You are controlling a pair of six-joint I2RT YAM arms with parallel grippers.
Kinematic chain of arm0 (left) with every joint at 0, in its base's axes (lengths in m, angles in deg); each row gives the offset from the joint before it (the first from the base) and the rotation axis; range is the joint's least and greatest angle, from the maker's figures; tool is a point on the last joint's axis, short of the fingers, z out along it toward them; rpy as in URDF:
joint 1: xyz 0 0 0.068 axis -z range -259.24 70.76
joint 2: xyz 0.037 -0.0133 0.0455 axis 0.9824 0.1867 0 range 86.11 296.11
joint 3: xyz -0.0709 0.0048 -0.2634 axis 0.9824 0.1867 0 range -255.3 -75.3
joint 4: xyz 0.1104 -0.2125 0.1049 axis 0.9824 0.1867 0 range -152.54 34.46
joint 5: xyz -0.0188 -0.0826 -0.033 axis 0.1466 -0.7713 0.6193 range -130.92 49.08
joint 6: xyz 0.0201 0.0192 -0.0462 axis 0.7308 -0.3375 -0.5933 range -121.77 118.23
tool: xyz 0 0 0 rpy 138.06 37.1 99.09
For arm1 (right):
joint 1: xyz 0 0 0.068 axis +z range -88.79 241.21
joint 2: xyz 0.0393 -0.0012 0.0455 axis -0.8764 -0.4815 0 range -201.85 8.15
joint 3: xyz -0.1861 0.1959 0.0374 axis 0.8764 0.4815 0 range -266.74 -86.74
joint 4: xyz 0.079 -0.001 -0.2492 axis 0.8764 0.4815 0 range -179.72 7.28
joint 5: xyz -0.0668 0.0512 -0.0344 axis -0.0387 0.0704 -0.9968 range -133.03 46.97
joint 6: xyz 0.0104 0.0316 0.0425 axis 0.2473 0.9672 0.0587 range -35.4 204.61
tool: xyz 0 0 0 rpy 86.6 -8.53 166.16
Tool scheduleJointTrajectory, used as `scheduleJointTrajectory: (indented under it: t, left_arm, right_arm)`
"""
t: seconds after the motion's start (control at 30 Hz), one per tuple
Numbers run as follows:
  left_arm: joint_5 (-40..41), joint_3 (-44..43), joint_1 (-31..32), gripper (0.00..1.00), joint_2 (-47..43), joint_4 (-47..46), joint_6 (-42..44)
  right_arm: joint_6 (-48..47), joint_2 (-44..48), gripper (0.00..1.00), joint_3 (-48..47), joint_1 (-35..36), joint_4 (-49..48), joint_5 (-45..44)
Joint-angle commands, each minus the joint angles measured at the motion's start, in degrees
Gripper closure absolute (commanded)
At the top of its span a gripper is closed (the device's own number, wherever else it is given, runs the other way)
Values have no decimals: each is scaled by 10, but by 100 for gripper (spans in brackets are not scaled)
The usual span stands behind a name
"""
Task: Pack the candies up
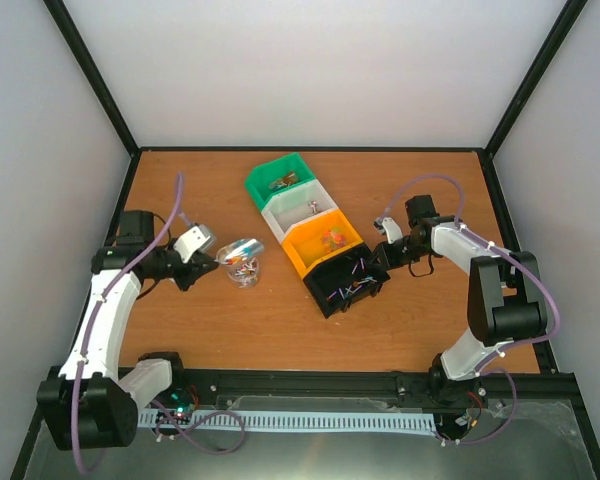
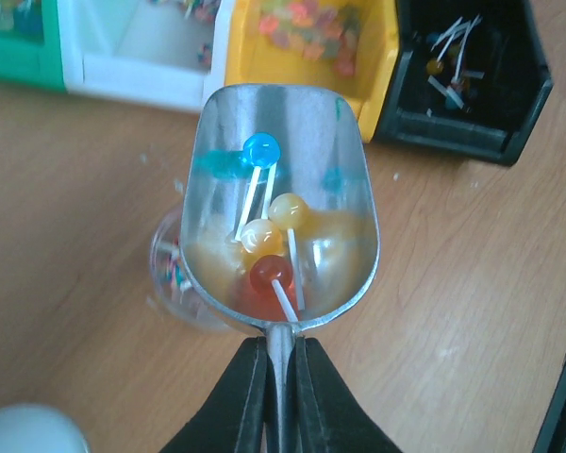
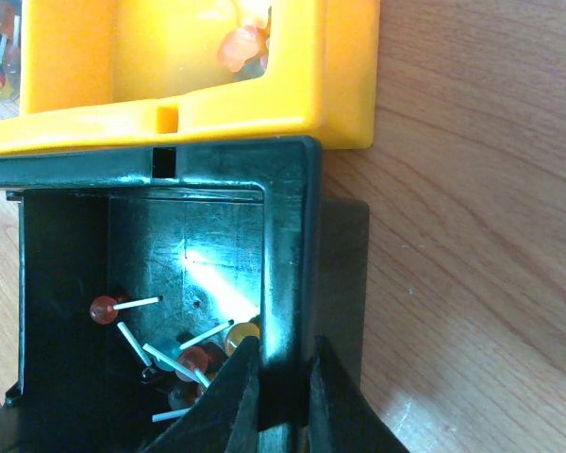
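Note:
My left gripper (image 2: 280, 354) is shut on the handle of a metal scoop (image 2: 292, 118). The scoop holds several candies, small balls on white sticks: a blue one (image 2: 260, 148), yellow ones and a red one (image 2: 271, 275). It hangs over a small clear jar (image 2: 170, 283), also seen on the table (image 1: 244, 272) beside the left gripper (image 1: 208, 262). My right gripper (image 3: 283, 377) is shut on the side wall of the black bin (image 3: 288, 236), in which more candies (image 3: 193, 359) lie. In the top view the right gripper (image 1: 383, 256) is at the black bin's (image 1: 332, 298) right end.
Four bins stand in a diagonal row: green (image 1: 263, 178), white (image 1: 278, 213), orange (image 1: 297, 255), then the black one. The orange bin (image 3: 340, 104) touches the black bin and holds mixed sweets. Black frame rails edge the wooden table.

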Motion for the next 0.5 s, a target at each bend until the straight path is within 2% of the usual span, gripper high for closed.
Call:
scheduleJointTrajectory:
  t: [0.0, 0.2, 0.47]
  left_arm:
    - [17, 7, -37, 99, -13, 73, 86]
    - [89, 28, -37, 99, -11, 56, 85]
    - [134, 28, -36, 99, 13, 54, 94]
  right_arm:
    - [-13, -14, 97, 1, 3, 7, 11]
    - [-14, -16, 97, -4, 4, 12, 16]
    - [-16, -19, 97, -7, 3, 17, 22]
